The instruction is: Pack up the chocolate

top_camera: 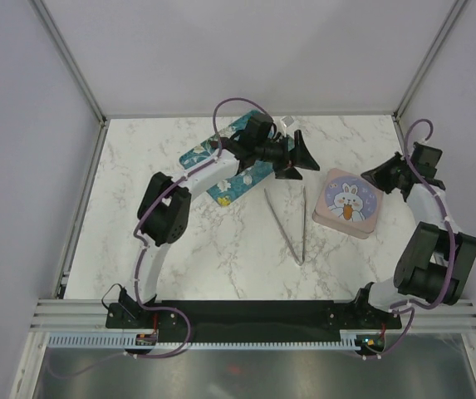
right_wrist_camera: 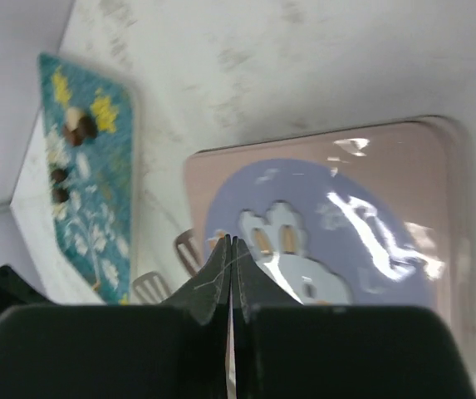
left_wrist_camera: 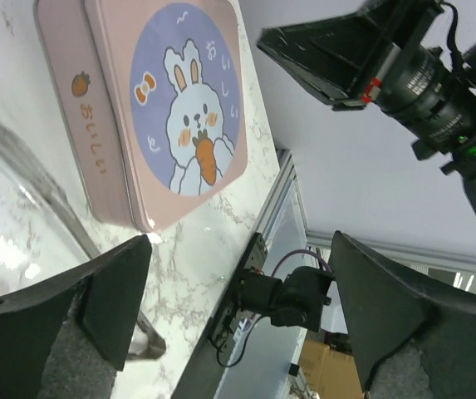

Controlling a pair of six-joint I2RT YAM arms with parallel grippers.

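Near the far edge, left of centre: teal tray (top_camera: 228, 189), half hidden under the left arm in the top view. Seen only from the right wrist: the chocolate (right_wrist_camera: 78, 130), brown pieces on that tray. Stretched over the tray, left gripper (top_camera: 302, 158) spread wide, grasping nothing. Mid-table, tongs (top_camera: 291, 218) lying parted. Toward the right edge, pink tin (top_camera: 350, 204), lid on. Over it, right gripper (right_wrist_camera: 230, 245), fingers pressed together.

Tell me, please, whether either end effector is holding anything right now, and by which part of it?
Nothing is held. The left end effector is open on empty air, and the right end effector is shut on nothing.
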